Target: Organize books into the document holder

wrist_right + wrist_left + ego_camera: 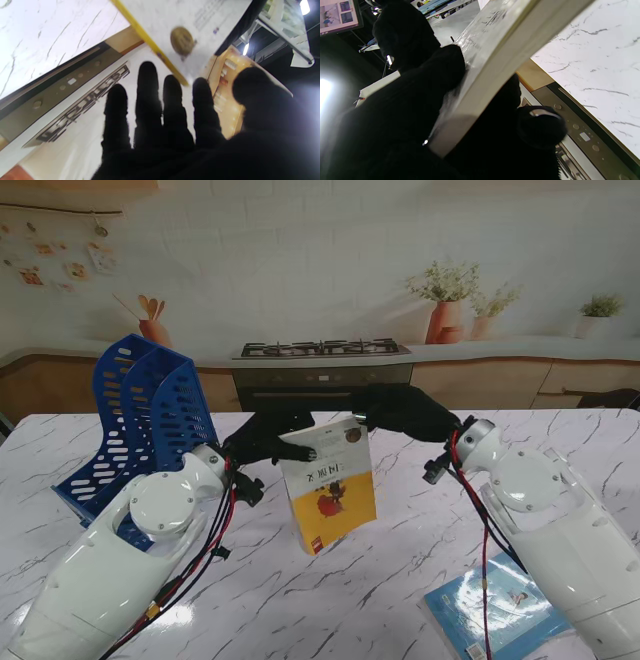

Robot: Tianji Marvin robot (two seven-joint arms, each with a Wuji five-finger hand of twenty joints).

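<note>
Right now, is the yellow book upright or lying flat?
Upright, a bit tilted. The yellow book is held up off the table, gripped by the left hand; the right hand is open beside its top.

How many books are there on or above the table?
2. A yellow book is upright above mid-table, held by the left robot hand. A blue book lies flat near me on the right, partly hidden by the arm. More may be hidden.

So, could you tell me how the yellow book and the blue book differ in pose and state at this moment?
The yellow book is held upright above the table's middle, while the blue book lies flat at the near right edge. The yellow book is gripped by the left hand, with the right hand open at its top corner; the blue book is untouched, partly hidden by the right arm. Neither is yet in the blue document holder.
</note>
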